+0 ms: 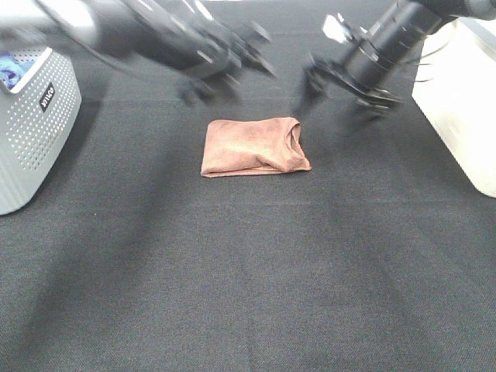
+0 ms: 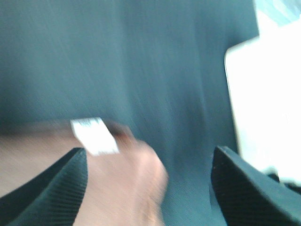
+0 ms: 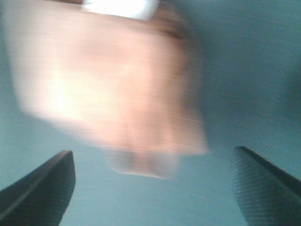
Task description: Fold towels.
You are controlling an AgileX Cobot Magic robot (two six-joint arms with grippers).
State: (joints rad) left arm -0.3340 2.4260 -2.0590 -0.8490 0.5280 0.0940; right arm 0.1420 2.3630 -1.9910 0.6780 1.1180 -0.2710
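No. 1, towel (image 1: 254, 146): one, rust-brown. It lies flat on the black table cloth (image 1: 248, 294), midway between left and right and somewhat toward the far side. It is already doubled into a compact rectangle. The near edge is fairly straight and the layers bulge loosely at the right end. A white label (image 2: 94, 135) shows at one edge (the wrist views are too blurred to tell which).

No. 2, left gripper (image 2: 149, 157): hangs above the cloth, just far and left of the towel. Its fingers (image 2: 61, 188) are spread wide with nothing between them, clear of the fabric.

No. 3, right gripper (image 3: 153, 157): hangs just far and right of the towel, likewise spread and empty.

No. 4, grey perforated basket (image 1: 31, 132) at the left edge and white bin (image 1: 465, 101) at the right edge. Both stand well apart from the towel.

Handling note (a judgement only): the fold looks made and the towel released, so the step in hand appears to be getting clear of the bundle.
- Rise with the fingers spread rather than sweep across the towel. Soft pile catches on a fingertip, and the top layer would drag open.
- The loose right end is the weak spot.
- If squaring-up or another fold is wanted, pinch all layers together there.
- Take matching corners, one in each gripper, and travel level so the edges meet.
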